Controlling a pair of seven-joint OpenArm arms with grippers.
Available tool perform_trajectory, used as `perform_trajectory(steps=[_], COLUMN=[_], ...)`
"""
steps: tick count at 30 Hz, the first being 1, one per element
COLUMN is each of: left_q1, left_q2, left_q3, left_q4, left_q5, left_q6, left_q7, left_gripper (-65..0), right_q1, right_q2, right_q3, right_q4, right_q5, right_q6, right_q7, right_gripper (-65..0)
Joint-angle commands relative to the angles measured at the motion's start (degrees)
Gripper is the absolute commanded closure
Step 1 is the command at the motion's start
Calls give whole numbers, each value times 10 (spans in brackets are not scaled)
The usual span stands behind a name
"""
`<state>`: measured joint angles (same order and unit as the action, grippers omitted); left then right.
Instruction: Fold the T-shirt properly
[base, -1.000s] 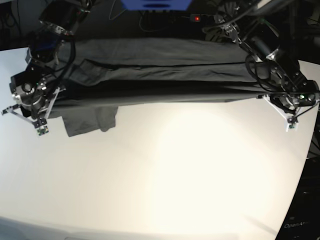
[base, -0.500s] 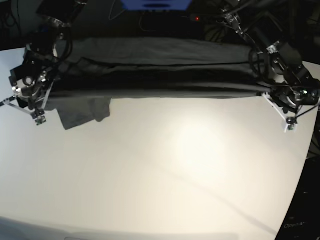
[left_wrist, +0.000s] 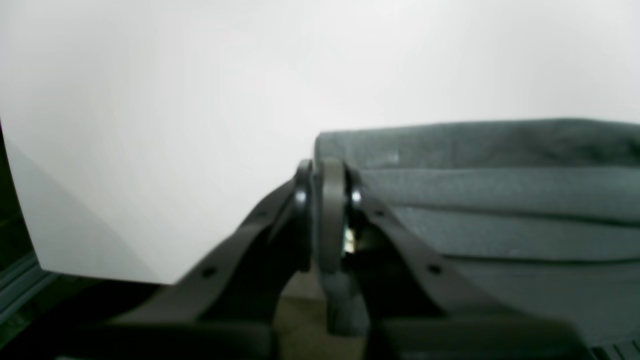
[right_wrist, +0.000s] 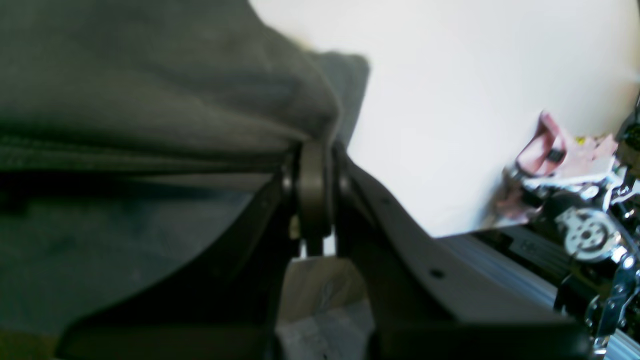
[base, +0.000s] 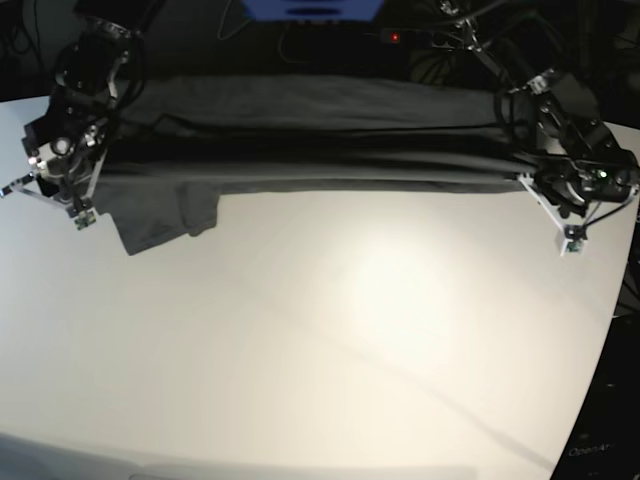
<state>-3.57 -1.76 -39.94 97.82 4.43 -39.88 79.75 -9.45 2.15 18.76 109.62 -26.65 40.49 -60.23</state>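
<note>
The dark grey T-shirt (base: 320, 140) lies in long folds across the far part of the white table (base: 350, 340), stretched between my two grippers. One sleeve (base: 160, 218) sticks out toward the front at the left. My right gripper (base: 98, 172), at the left of the base view, is shut on the shirt's edge; the right wrist view shows cloth (right_wrist: 150, 75) bunched over the closed gripper (right_wrist: 312, 190). My left gripper (base: 527, 184), at the right of the base view, is shut on the shirt's other end; the left wrist view shows the gripper (left_wrist: 327, 200) pinching a corner of the cloth (left_wrist: 500, 200).
A blue box (base: 312, 8) and cables sit behind the table's far edge. The table's right edge (base: 612, 330) curves off into dark floor. In the right wrist view, pink clutter (right_wrist: 550, 150) and metal parts (right_wrist: 585, 235) lie beyond the table edge.
Both grippers have moved toward the far edge with the shirt's front fold, which now lies farther back. The protruding sleeve has slid back with it.
</note>
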Motion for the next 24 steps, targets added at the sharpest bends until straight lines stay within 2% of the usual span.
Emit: perform_trajectory(steps=[1,5,11,14,19,24], left_q1=[-6,10,15,22,34,46], left_q2=[-8,-10,-8,-12,-30,-32], left_q3=[10,39,42,48,59,58], left_q4=[9,9,9,9,4,4], left_q5=[4,4,4,-7,-62,-68], left_q6=[-1,-1,-1,-1,-1,-1], left_q7=[3,3,3,3,3,3], left_gripper=[-23,-23,-23,-23,-23,-23], right_q1=[9,-2,-7,-6,15,16], right_q2=[7,5,-4,-18,-48,-76], right_q3=[4,6,5,4,-2,-2], right_q4=[16,19,22,22,22,22], right_q5=[-17,-35,-42,-79,-135,-196], right_q6=[-5,-5,-5,-5,-5,-5], right_q7=[-2,-1,-7,-2,-5,-1], right_gripper=[-1,-1,-1,-1,-1,-1])
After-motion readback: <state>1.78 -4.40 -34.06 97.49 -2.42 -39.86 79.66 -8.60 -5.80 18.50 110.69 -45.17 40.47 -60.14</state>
